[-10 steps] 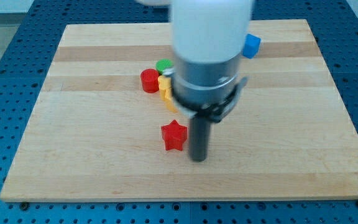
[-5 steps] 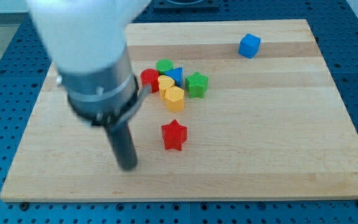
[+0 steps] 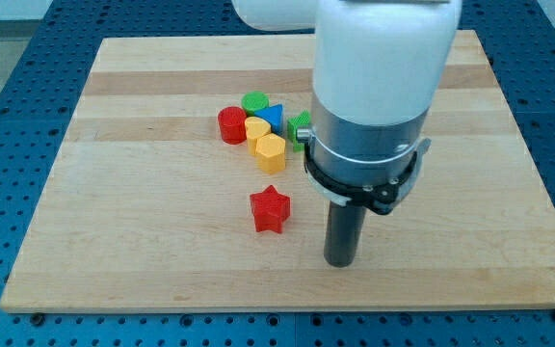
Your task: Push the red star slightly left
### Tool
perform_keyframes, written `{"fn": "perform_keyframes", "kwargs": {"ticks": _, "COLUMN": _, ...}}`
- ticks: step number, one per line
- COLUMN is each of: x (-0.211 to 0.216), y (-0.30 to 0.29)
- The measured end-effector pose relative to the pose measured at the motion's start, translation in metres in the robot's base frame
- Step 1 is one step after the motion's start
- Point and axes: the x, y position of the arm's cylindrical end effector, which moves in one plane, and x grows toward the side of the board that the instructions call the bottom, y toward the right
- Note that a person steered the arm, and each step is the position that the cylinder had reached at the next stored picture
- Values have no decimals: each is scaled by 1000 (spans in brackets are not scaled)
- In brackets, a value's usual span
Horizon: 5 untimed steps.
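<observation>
Red star [image 3: 270, 209] flat, one arm pointing view's top.

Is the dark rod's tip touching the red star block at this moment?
Apart. The camera view shows bare wooden board between my tip and the red star; the tip sits to the star's right, slightly lower.

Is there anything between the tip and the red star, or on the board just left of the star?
Nothing visible. My tip sits to the view's right of the red star with bare board between, and bare wood to the star's left.
</observation>
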Motion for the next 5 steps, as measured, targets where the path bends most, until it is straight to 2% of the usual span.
{"fn": "perform_keyframes", "kwargs": {"ticks": 2, "x": -46, "y": -35}}
{"fn": "perform_keyframes", "kwargs": {"ticks": 5, "x": -79, "y": -98}}
